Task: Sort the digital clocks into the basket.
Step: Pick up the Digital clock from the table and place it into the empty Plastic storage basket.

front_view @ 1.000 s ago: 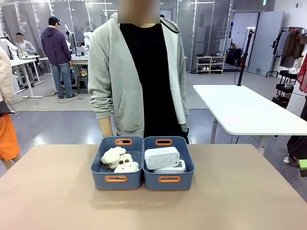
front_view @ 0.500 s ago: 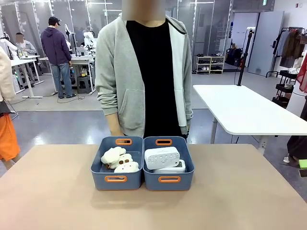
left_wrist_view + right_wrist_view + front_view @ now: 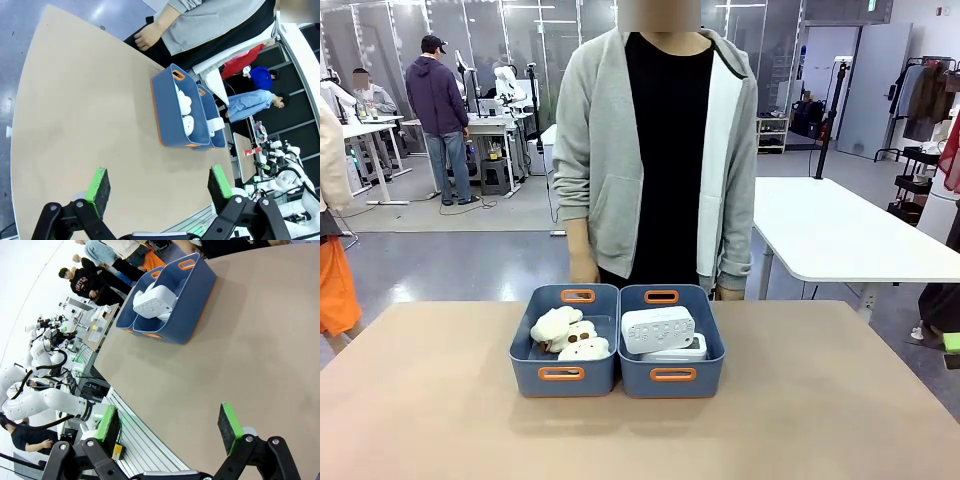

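Two white digital clocks lie in the right-hand dark blue basket (image 3: 710, 368): the one with a dotted face (image 3: 658, 329) leans on top of the smooth one (image 3: 682, 351). The right wrist view shows the dotted clock (image 3: 152, 300) inside that basket (image 3: 192, 300). My left gripper (image 3: 157, 187) hangs open over bare tabletop, well short of the baskets, with nothing between its green pads. My right gripper (image 3: 170, 426) is also open and empty, above the table's near edge.
The twin blue basket (image 3: 525, 362) on the left holds cream plush toys (image 3: 568, 335). A person in a grey hoodie (image 3: 610, 170) stands at the far edge behind both baskets, hands hanging at the table edge. A white table (image 3: 840, 230) stands behind at the right.
The person has stepped to the right along the far edge of the table. The baskets and clocks have not moved.
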Controlling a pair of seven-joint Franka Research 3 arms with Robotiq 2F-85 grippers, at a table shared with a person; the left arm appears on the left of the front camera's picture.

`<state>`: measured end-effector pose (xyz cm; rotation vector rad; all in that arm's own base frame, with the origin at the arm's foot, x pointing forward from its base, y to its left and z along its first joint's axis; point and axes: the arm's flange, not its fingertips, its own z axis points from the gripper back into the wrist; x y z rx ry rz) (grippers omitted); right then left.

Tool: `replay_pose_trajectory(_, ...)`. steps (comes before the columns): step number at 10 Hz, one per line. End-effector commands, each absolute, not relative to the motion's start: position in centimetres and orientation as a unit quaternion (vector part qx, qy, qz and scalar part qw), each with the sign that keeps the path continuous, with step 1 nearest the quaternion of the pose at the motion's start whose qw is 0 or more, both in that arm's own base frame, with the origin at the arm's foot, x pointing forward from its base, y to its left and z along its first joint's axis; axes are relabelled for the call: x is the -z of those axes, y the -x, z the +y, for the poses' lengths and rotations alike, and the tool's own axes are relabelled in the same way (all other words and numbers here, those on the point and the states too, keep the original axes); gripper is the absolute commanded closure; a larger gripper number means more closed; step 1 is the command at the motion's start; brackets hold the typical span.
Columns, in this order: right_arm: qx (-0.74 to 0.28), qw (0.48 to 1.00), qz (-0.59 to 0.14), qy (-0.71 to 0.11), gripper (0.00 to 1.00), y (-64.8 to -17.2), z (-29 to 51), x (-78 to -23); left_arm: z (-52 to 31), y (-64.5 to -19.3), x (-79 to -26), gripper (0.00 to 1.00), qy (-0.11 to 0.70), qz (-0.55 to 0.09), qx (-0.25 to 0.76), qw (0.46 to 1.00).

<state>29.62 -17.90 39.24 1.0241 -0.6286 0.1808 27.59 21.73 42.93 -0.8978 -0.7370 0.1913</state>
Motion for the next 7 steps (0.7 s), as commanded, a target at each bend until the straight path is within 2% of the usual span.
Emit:
replay_pose_trajectory(1,-0.086,0.818,-0.302,-0.481,0.00,-29.67,-17.82,-39.44,21.71,-27.59,-43.19,0.00,0.430,-0.356,-0.085,0.826)
replay_pose_trajectory(7,-0.086,0.818,-0.302,-0.481,0.00,-29.67,-17.82,-39.44,21.71,-27.59,-43.19,0.00,0.430,-0.356,-0.085,0.826)
